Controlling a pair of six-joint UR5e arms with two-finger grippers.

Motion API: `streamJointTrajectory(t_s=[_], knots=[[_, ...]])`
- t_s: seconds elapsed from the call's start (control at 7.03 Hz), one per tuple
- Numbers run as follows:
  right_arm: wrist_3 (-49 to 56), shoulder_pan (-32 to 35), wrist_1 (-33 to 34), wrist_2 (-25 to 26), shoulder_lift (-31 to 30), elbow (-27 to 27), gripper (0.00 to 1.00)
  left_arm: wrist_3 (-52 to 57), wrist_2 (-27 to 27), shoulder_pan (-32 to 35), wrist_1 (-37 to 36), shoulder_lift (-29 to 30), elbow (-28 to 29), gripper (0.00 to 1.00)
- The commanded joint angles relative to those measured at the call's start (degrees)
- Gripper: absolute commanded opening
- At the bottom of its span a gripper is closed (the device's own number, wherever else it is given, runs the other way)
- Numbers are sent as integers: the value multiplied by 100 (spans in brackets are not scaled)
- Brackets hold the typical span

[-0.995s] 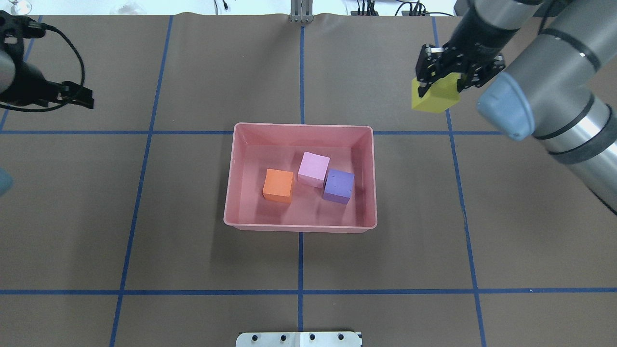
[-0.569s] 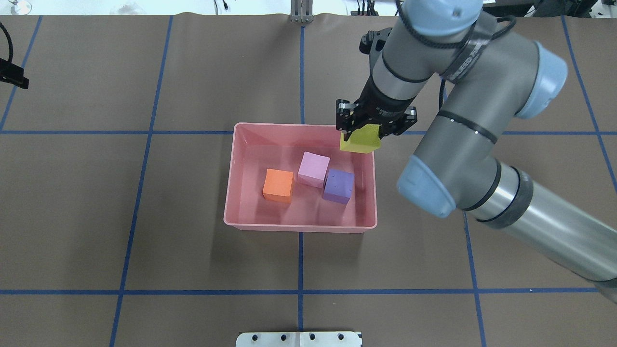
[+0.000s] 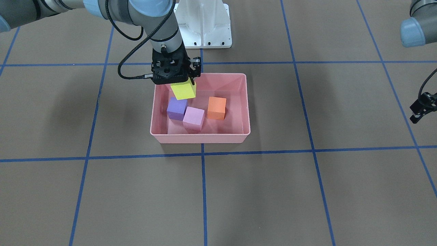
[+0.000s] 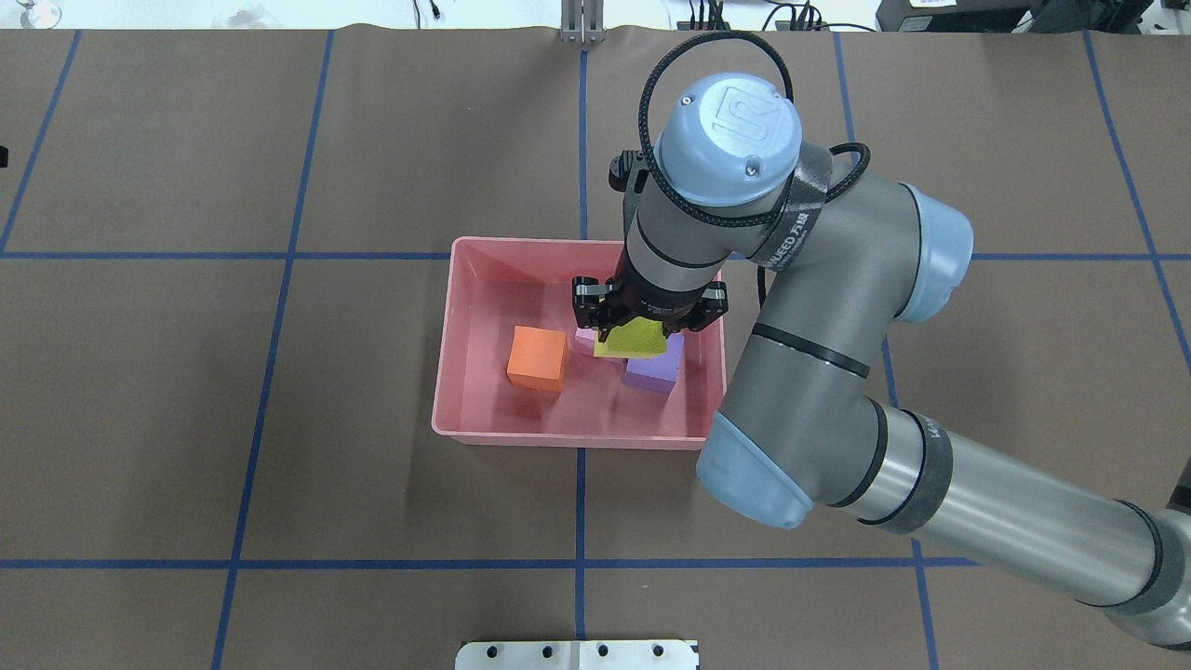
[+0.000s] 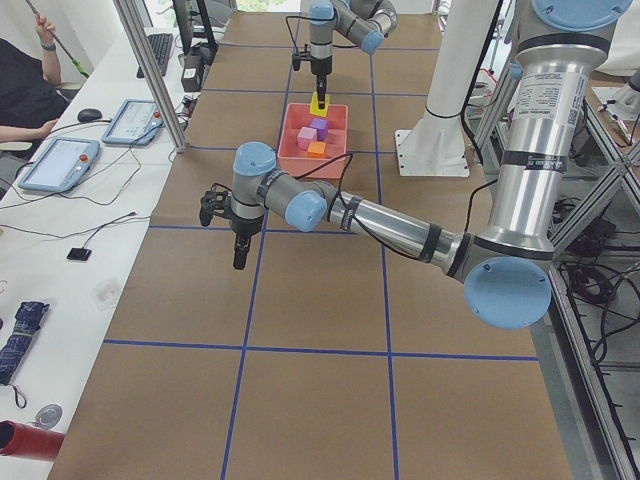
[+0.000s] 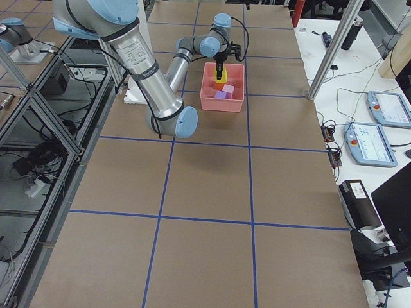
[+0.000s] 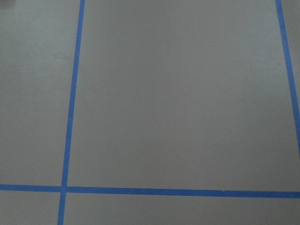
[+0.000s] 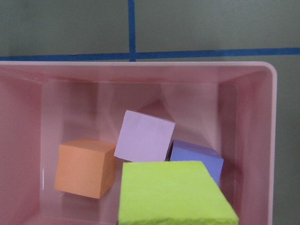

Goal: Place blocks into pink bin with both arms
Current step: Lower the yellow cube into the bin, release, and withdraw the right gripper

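The right fingers (image 4: 636,326) grip the yellow block (image 3: 183,91) over the mid-worktop bin (image 3: 201,138) — right above the purple block (image 3: 176,109) and pink block (image 3: 193,117). Released here, it may bounce off them — even out over the rim. Whether the left fingers (image 3: 417,112) are clenched, I cannot tell.

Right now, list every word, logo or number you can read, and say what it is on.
"UR": raised logo on the blue joint cap of the right arm.
Print on the black strap round that arm: too blurred to read.
Pendant screens: too small to read.
Bin and blocks: no text.
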State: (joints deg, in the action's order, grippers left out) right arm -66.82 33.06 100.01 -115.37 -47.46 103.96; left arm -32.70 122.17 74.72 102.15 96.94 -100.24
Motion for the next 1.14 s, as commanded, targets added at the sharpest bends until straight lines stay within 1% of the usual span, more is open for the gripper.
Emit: streamJointTrajectory(t_s=[0.0,0.14,0.28,0.57,0.71,0.85,1.0], knots=[[-15,-151,-43,94,27,-7,7,9,-9,69,6,-149,214,100],[-24,-151,-156,94,18,-77,99,131,0,156,7,-158,285,100],[-41,-151,-157,94,18,-78,100,498,9,183,-19,-201,295,100],[-129,-107,-166,94,18,-51,100,554,0,192,7,-377,303,100],[-129,128,-166,59,-34,-51,100,563,0,183,15,-404,321,100],[-16,644,-105,-176,-148,-43,100,641,0,192,15,-404,391,100],[411,1075,-105,-396,-480,-25,100,1243,-8,262,-11,-404,470,100]])
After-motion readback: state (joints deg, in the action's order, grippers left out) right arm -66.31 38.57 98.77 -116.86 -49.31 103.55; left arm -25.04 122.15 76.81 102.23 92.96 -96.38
